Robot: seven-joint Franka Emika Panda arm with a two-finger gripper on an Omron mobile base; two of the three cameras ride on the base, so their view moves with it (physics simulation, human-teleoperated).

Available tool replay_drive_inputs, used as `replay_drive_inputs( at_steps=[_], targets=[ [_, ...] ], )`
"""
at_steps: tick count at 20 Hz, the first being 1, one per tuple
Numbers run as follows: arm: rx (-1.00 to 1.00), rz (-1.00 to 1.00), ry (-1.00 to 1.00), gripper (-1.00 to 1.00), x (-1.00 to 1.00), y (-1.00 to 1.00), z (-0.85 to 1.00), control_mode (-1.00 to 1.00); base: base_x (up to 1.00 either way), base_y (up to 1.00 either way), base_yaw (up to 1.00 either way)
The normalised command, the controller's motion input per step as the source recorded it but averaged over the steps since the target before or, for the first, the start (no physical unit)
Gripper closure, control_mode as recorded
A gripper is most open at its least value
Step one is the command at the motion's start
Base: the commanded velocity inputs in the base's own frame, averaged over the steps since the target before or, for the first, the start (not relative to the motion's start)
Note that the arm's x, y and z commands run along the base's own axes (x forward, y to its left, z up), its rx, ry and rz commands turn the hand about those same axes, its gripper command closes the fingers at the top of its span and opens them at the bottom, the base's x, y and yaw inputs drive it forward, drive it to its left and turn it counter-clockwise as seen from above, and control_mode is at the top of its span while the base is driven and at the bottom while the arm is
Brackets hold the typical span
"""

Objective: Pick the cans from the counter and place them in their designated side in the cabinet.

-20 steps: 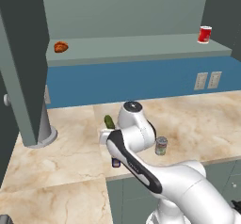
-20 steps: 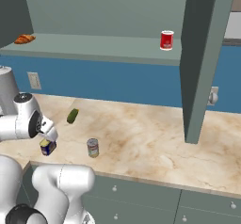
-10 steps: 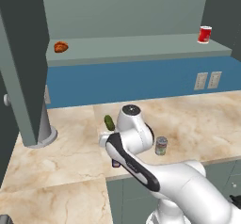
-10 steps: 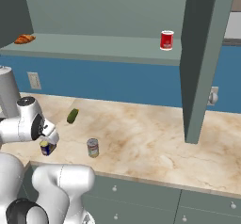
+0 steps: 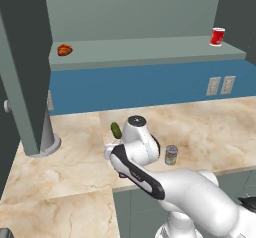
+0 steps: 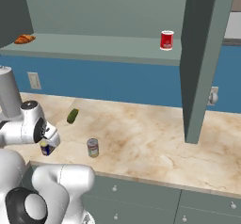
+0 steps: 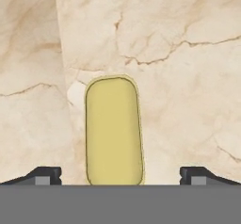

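Note:
The yellow-topped can (image 7: 113, 129) stands upright on the counter (image 7: 188, 77), straight under my gripper (image 7: 120, 175). The gripper is open, with one fingertip (image 7: 43, 175) on each side of the can and clear of it. In the right base view that same dark blue can (image 6: 45, 148) peeks out from under my wrist near the counter's front edge. The silver can (image 5: 171, 155) (image 6: 92, 148) stands a short way to its right. The cabinet shelf (image 5: 150, 49) (image 6: 94, 46) carries a red can (image 5: 217, 36) (image 6: 166, 40) at its right end.
A green pickle (image 5: 116, 129) (image 6: 72, 116) lies on the counter behind the cans. A croissant (image 5: 64, 49) (image 6: 24, 39) sits at the shelf's left end. An open cabinet door (image 5: 25, 67) hangs over the counter's left part and another door (image 6: 202, 58) over its right part.
The arm's wrist has sunk a little toward the counter over the yellow-topped can. The cans have not moved and the gripper stays open.

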Motion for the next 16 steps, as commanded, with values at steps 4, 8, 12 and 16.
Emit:
replay_drive_inputs(
  at_steps=[4,8,12,16],
  targets=[
    [0.0,0.0,0.01,-1.0,0.14,0.03,-0.18,-1.0,0.0,0.0,0.0],
    [0.0,0.0,0.02,-1.0,0.13,0.04,-0.21,-1.0,0.0,0.0,0.0],
    [0.0,0.0,0.01,-1.0,0.08,0.04,-0.21,-1.0,0.0,0.0,0.0],
    [0.0,0.0,0.01,1.0,0.03,0.03,-0.14,-1.0,0.0,0.0,0.0]
  ],
)
